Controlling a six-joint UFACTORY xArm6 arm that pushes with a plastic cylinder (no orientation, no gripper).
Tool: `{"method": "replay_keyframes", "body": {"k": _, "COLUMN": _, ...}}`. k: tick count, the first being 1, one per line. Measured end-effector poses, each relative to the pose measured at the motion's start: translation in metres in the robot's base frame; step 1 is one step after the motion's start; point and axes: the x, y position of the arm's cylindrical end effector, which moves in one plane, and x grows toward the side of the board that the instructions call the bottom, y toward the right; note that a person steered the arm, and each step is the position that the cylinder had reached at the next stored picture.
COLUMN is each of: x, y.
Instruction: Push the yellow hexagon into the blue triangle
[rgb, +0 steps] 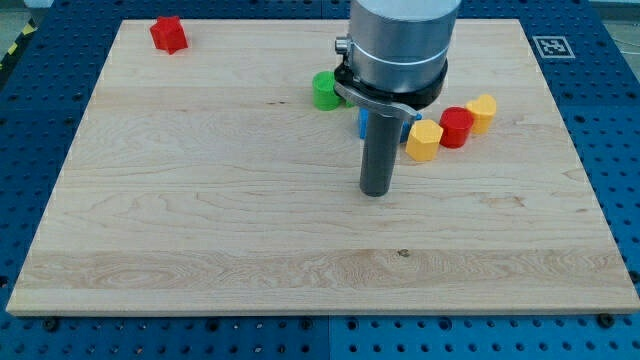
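Here, a pale wooden board (200, 200) with fine lengthwise grain lay on a blue perforated table (610, 140), and a small black-and-white marker (553, 46) sat at the board's top right corner. The arm ended in a broad, smooth grey metal cylinder (400, 40) with a dark collar, from which a straight dark rod came down. There were no jaws to open or close, only my tip (375, 193), which rested on bare wood near the board's middle.

The blocks looked like smooth, matte plastic. The yellow hexagon (424, 140), with flat facets, lay just to the view's right of the rod and a little toward the view's top from my tip, close but apart from it. A red cylinder (457, 127) touched the hexagon on its right, and a second yellow block (482, 113), whose shape I could not make out for sure, sat against the cylinder farther right and slightly higher, so the three formed a slanting row.

The blue triangle (363, 123) was mostly hidden behind the rod and collar; only slivers of blue showed, left of the hexagon. A green block (325, 90), round-looking, lay left of the collar. A red block (169, 34) with a notched, star-like outline sat well apart at the top left.
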Motion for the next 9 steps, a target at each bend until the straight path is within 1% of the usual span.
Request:
{"method": "replay_keyframes", "body": {"k": 1, "x": 0.001, "y": 0.021}}
{"method": "replay_keyframes", "body": {"k": 2, "x": -0.020, "y": 0.060}}
{"method": "replay_keyframes", "body": {"k": 3, "x": -0.023, "y": 0.078}}
{"method": "replay_keyframes", "body": {"k": 7, "x": -0.031, "y": 0.078}}
{"method": "replay_keyframes", "body": {"k": 9, "x": -0.046, "y": 0.078}}
